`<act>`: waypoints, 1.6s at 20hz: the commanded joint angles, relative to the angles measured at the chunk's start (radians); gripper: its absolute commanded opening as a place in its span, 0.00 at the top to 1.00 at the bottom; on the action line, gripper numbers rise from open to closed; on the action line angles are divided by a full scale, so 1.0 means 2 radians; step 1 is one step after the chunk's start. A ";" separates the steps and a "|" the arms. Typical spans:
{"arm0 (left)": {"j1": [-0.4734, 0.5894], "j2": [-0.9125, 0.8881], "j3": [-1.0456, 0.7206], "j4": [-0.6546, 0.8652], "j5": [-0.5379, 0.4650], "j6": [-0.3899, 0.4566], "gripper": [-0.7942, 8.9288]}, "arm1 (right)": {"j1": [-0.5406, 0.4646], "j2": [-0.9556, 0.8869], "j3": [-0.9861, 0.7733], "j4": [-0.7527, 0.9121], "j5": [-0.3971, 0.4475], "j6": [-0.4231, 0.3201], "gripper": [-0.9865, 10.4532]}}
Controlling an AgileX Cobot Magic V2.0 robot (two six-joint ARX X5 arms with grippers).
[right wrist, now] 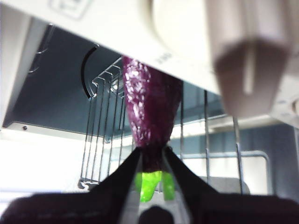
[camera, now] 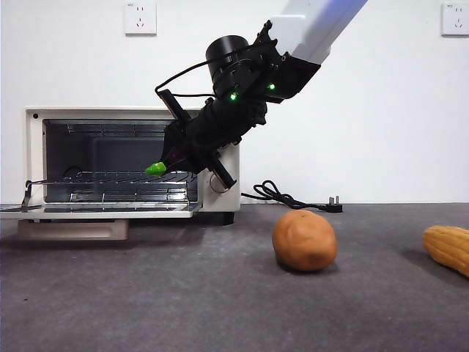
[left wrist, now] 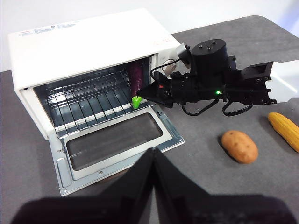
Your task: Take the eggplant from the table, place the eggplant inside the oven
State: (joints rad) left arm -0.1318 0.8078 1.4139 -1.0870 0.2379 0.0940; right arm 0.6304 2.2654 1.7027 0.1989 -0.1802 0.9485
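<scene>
Right gripper pinches the eggplant at its stem end, green cap between the jaws. Body already inside the oven, over the wire rack at the knob-side end, near the front edge.

Judgement: lower until it bears on the rack, push slightly deeper, then release; withdraw straight out over the open door.

Left gripper waits, jaws pressed together.

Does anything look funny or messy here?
Nothing is spilled or broken. The right gripper holds the eggplant by its stem end, poking it into the open oven above the wire rack. The potato and corn lie on the table.
</scene>
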 commanded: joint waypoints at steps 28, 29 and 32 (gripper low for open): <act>-0.004 -0.001 -0.002 -0.008 0.000 0.010 0.92 | 0.009 0.000 0.003 -0.003 0.009 -0.030 0.71; -0.006 0.000 -0.002 -0.008 0.000 0.010 0.92 | 0.009 -0.002 0.003 -0.010 0.015 -0.041 0.71; -0.013 0.000 -0.002 -0.008 -0.002 0.011 0.92 | 0.009 -0.012 0.003 -0.031 0.027 -0.068 0.69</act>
State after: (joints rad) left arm -0.1528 0.8089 1.4139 -1.1053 0.2375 0.1005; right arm 0.6468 2.2601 1.7035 0.1387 -0.1341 0.8619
